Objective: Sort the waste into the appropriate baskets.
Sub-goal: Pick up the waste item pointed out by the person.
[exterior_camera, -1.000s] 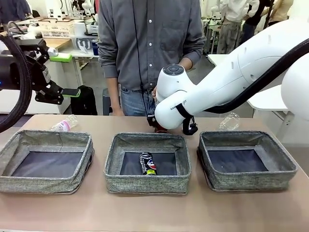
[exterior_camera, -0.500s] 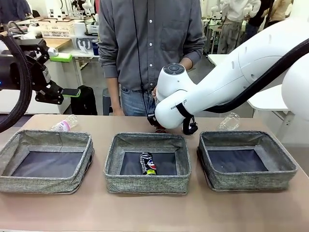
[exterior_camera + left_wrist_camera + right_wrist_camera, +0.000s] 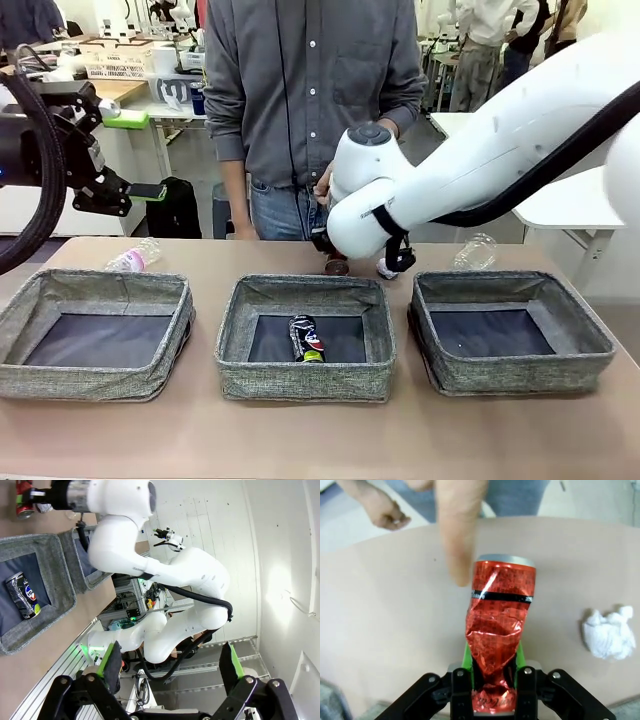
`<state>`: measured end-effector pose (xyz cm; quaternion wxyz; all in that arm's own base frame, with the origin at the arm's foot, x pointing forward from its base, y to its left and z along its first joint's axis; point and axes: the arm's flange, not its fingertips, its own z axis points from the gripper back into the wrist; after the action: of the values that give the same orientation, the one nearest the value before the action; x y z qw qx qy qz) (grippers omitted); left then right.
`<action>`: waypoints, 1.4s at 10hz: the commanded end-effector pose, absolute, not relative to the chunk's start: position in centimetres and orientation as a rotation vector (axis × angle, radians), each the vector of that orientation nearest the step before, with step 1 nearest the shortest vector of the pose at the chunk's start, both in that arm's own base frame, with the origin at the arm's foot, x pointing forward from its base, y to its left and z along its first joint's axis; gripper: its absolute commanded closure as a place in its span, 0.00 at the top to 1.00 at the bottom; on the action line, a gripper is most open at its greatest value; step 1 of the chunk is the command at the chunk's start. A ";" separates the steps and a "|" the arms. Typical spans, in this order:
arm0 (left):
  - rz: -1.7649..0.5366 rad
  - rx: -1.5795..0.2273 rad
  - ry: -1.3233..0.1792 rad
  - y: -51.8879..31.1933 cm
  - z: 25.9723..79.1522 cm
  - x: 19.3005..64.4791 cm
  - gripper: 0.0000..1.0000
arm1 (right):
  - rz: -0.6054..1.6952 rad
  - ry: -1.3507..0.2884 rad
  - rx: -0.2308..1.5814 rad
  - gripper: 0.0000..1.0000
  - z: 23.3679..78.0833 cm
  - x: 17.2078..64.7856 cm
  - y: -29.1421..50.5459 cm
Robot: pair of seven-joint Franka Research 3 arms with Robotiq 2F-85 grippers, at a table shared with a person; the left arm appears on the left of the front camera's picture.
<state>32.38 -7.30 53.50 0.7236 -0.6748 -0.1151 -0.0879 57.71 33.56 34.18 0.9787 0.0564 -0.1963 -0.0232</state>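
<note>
Right gripper [image 3: 492,666] clamped on crumpled red can [image 3: 502,610], frame center, long axis pointing up-frame from jaws. Middle basket [image 3: 305,291] sits just below it in front view. Left gripper [image 3: 170,661] spread, upper left.

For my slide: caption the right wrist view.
Jaws shut on a crumpled red drink can; pale crumpled ball lies nearby.
</note>
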 end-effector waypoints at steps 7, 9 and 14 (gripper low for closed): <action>-0.179 -1.513 -0.255 -7.5 54.0 32.3 1.00 | -0.095 -0.243 0.300 0.33 49.1 40.3 25.3; -0.179 -1.513 -0.255 -7.5 54.0 32.3 1.00 | 0.099 -0.303 0.199 0.33 50.4 34.0 28.1; -0.179 -1.513 -0.255 -7.5 54.0 32.3 1.00 | 0.047 -0.285 0.194 0.33 50.2 33.7 28.8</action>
<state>32.38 -7.29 53.50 0.7237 -0.6747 -0.1152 -0.0876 35.10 27.82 49.74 0.9858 0.0952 -0.1380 0.0065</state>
